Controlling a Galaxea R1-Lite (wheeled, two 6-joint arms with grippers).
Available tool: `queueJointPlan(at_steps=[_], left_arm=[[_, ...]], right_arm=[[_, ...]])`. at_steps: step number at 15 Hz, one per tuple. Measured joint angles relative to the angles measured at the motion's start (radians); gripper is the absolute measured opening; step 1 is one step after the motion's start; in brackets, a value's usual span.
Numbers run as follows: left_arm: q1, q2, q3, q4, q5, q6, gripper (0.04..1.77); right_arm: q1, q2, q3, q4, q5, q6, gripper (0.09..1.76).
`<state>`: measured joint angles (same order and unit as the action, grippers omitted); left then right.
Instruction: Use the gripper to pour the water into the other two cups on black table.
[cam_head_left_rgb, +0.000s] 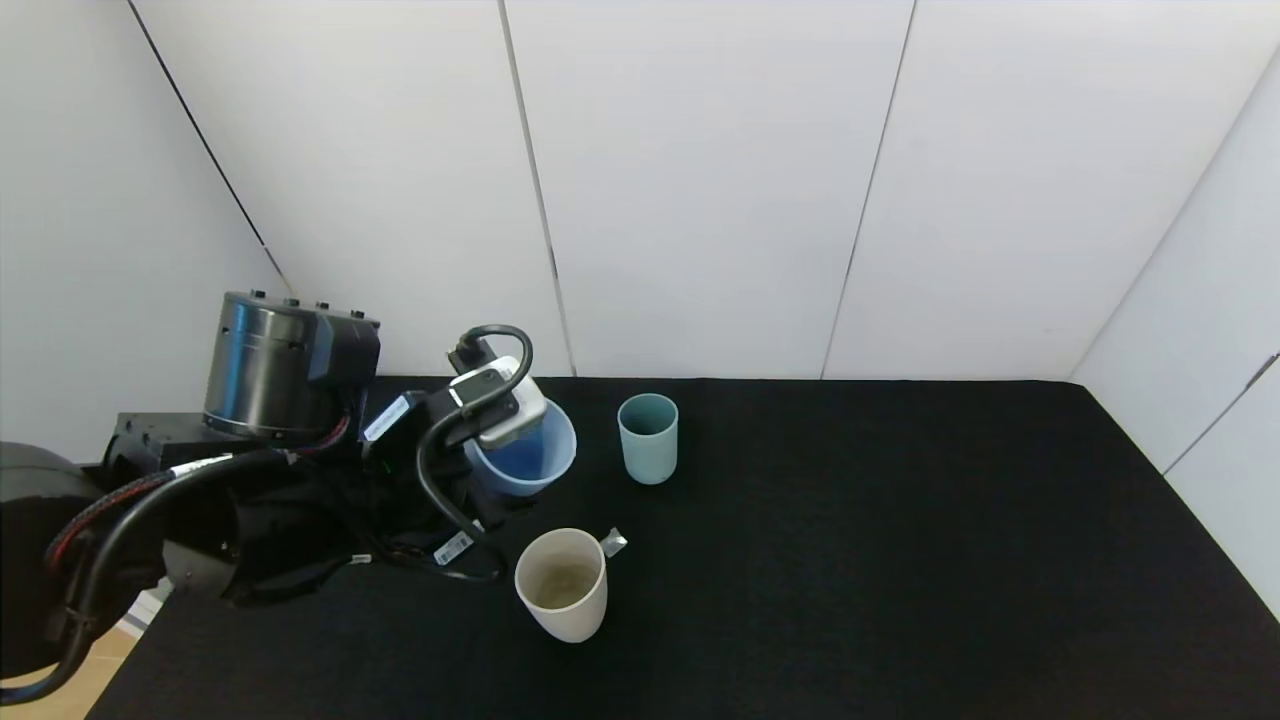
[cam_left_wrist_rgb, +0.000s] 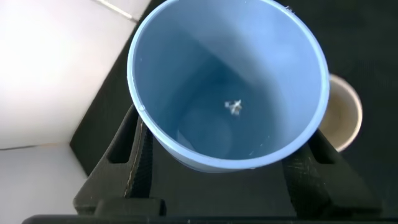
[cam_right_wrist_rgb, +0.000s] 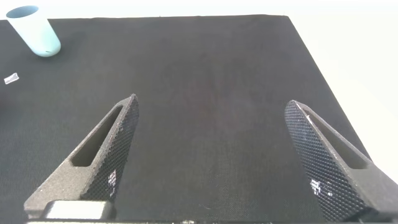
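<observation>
My left gripper (cam_head_left_rgb: 497, 432) is shut on a light blue tumbler (cam_head_left_rgb: 527, 458) at the back left of the black table (cam_head_left_rgb: 850, 560). In the left wrist view its fingers (cam_left_wrist_rgb: 129, 158) clamp the tumbler (cam_left_wrist_rgb: 249, 68) from both sides, and water (cam_left_wrist_rgb: 208, 134) shows as a darker glossy pool inside. The cream-white cup (cam_head_left_rgb: 562, 585) stands in front of it with a dark pool at its bottom, and also shows in the left wrist view (cam_left_wrist_rgb: 343, 115). The teal-green cup (cam_head_left_rgb: 648, 438) stands upright to the right. My right gripper (cam_right_wrist_rgb: 211, 102) is open and empty over bare table, and is out of the head view.
A small silvery scrap (cam_head_left_rgb: 613, 542) lies beside the cream-white cup. White wall panels (cam_head_left_rgb: 700, 180) close the table's back and right sides. The teal-green cup (cam_right_wrist_rgb: 34, 30) and the scrap (cam_right_wrist_rgb: 11, 79) show far off in the right wrist view.
</observation>
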<state>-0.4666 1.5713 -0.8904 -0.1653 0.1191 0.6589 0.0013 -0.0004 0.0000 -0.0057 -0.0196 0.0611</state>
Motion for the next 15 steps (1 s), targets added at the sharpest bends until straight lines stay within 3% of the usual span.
queueJointPlan(at_steps=[5, 15], left_arm=[[0.025, 0.068, -0.142, 0.004, -0.053, -0.040, 1.19], [0.080, 0.351, -0.490, 0.014, -0.046, -0.037, 1.19]], right_arm=[[0.000, 0.000, 0.000, 0.000, 0.000, 0.000, 1.71], [0.000, 0.000, 0.000, 0.000, 0.000, 0.000, 1.71]])
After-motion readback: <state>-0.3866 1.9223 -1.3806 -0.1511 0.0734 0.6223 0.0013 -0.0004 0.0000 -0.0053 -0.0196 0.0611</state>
